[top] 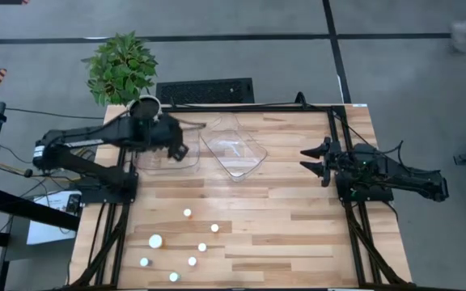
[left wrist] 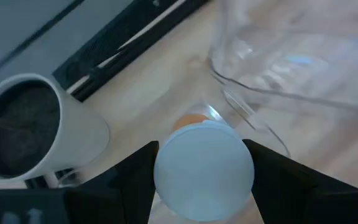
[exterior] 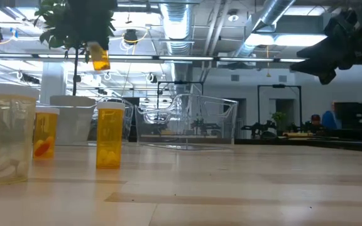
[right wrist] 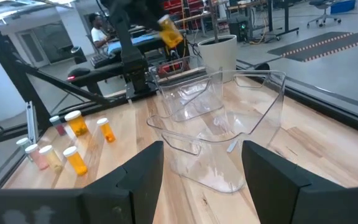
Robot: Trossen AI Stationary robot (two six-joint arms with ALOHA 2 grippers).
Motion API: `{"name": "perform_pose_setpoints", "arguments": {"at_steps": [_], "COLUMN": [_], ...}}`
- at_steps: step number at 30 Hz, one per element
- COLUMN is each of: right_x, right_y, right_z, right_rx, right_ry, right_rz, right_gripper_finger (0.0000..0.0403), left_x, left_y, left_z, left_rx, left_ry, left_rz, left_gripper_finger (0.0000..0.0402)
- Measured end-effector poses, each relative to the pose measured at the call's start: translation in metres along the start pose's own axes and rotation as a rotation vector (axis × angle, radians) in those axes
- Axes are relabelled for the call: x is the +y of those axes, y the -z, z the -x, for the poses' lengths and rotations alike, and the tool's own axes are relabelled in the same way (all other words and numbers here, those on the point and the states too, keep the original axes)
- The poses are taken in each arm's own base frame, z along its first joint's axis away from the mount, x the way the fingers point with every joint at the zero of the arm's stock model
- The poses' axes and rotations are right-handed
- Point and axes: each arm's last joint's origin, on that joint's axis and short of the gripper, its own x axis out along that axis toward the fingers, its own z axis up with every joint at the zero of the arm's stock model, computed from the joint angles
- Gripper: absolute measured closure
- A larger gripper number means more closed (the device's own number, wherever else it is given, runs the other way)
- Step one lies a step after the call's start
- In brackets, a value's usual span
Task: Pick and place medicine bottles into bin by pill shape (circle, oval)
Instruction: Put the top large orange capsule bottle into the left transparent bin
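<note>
Amber plastic with a white cap: the held bottle (left wrist: 202, 169) sits between the two dark fingers of the left gripper (top: 178, 151), which are closed on its sides just under the cap, so in the left wrist view the cap faces the camera and the body points away from it. The low view shows this bottle (exterior: 98, 56) hanging high above the table and a little tilted, its long axis near to vertical, cap end up at the claw. The relation that matters now is what lies under the claw: in the high view the left gripper is over the left clear tub (top: 167, 158), while the second clear tub (top: 235, 147) stands just beside it, further toward the middle of the table. The wrist view shows a transparent rim close below and ahead of the bottle (which tub this rim belongs to, I cannot tell for sure). My judgement is that a release is near, and the bottle should fall straight down from the fingers into the tub. The other bottles (top: 181, 244) stand well apart from this claw, at the near edge of the table. The right gripper (top: 315, 160) waits at the right side with its fingers spread open and holds nothing; the left arm is clearly the nearer one to both tubs. The white plant pot (left wrist: 34, 132) stands close beside the claw, outside the tubs.
</note>
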Motion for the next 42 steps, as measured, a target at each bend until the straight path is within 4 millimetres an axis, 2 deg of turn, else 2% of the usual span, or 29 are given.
{"name": "perform_pose_setpoints", "arguments": {"at_steps": [7, 15, 18, 28, 31, 34, 37, 42], "right_x": [-0.001, -0.001, -0.001, -0.001, -0.001, -0.001, -0.001, -0.001], "right_y": [0.003, 0.003, 0.003, 0.003, 0.003, 0.003, 0.003, 0.003], "right_z": [0.000, 0.000, 0.000, 0.000, 0.000, 0.000, 0.000, 0.000], "right_rx": [0.028, 0.029, 0.030, 0.029, 0.029, 0.030, 0.030, 0.033], "right_ry": [0.007, 0.008, 0.008, 0.008, 0.008, 0.008, 0.008, 0.009], "right_rz": [0.000, 0.007, 0.007, 0.010, 0.010, 0.009, 0.009, 0.009], "right_gripper_finger": [0.0178, 0.0178, 0.0178, 0.0178, 0.0178, 0.0178, 0.0178, 0.0178], "left_x": [0.016, 0.006, 0.006, 0.016, 0.017, 0.021, 0.021, 0.024], "left_y": [-0.024, -0.032, -0.033, -0.038, -0.030, -0.016, -0.007, -0.008], "left_z": [-0.046, -0.092, -0.101, -0.106, -0.114, -0.131, -0.147, -0.156], "left_rx": [0.103, 0.245, 0.269, 0.255, 0.276, 0.326, 0.299, 0.265], "left_ry": [-0.054, -0.073, -0.081, -0.084, -0.097, -0.081, -0.055, -0.029], "left_rz": [0.134, 0.135, 0.143, 0.250, 0.272, 0.295, 0.334, 0.373], "left_gripper_finger": [0.0184, 0.0184, 0.0184, 0.0184, 0.0184, 0.0184, 0.0184, 0.0184]}}
